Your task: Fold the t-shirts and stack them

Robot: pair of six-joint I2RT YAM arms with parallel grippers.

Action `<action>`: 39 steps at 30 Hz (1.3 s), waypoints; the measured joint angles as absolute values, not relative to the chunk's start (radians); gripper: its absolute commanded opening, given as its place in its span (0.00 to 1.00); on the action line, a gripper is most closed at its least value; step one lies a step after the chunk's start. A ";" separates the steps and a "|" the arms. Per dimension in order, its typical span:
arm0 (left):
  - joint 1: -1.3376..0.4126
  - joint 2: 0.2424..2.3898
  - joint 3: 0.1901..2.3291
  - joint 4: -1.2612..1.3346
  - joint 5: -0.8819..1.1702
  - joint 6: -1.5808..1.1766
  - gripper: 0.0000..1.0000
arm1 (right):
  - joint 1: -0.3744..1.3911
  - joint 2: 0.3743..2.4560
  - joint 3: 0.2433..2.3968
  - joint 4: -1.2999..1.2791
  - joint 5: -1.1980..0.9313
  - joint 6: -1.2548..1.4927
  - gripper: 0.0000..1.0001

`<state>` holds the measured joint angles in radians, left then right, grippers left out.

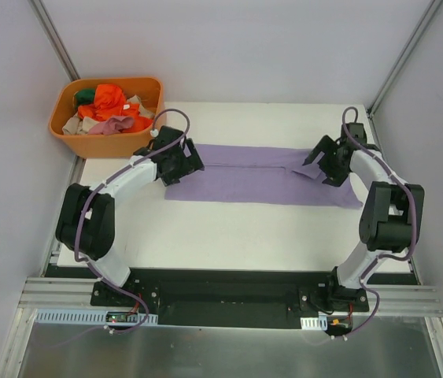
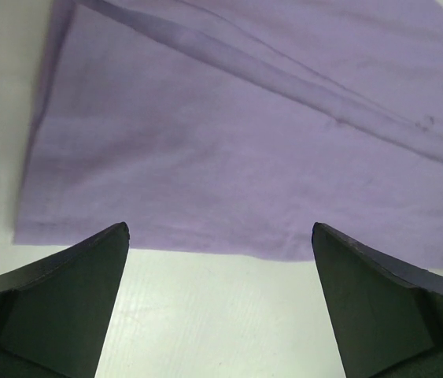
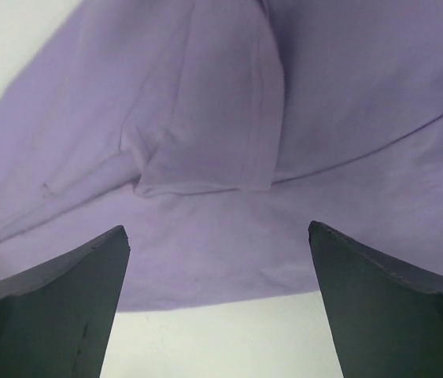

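Observation:
A purple t-shirt (image 1: 260, 179) lies flat on the white table, folded lengthwise into a long strip. My left gripper (image 1: 180, 167) hovers over its left end, open and empty; in the left wrist view the shirt (image 2: 245, 150) fills the upper part and its near edge lies just beyond the fingertips (image 2: 95, 268). My right gripper (image 1: 330, 164) hovers over the right end, open and empty; in the right wrist view the shirt (image 3: 229, 142) shows a folded sleeve, with the shirt's edge between the fingers (image 3: 363, 283).
An orange basket (image 1: 105, 116) with several crumpled shirts, orange, pink, green and beige, stands at the table's far left corner. White table (image 1: 229, 232) spreads in front of the shirt. Grey walls and metal frame posts enclose the table.

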<state>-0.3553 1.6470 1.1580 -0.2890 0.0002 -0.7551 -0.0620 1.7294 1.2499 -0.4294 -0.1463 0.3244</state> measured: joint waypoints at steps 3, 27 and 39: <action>-0.382 1.656 1.157 -0.276 0.028 -0.743 0.99 | -0.048 1.743 1.219 -0.419 -0.190 0.329 0.98; -0.358 1.761 1.101 -0.248 0.036 -0.704 0.99 | 0.042 2.112 1.672 -0.268 -0.206 0.324 0.96; -0.376 1.682 1.094 -0.250 0.060 -0.667 0.99 | 0.088 1.858 1.484 -0.354 -0.027 0.234 0.96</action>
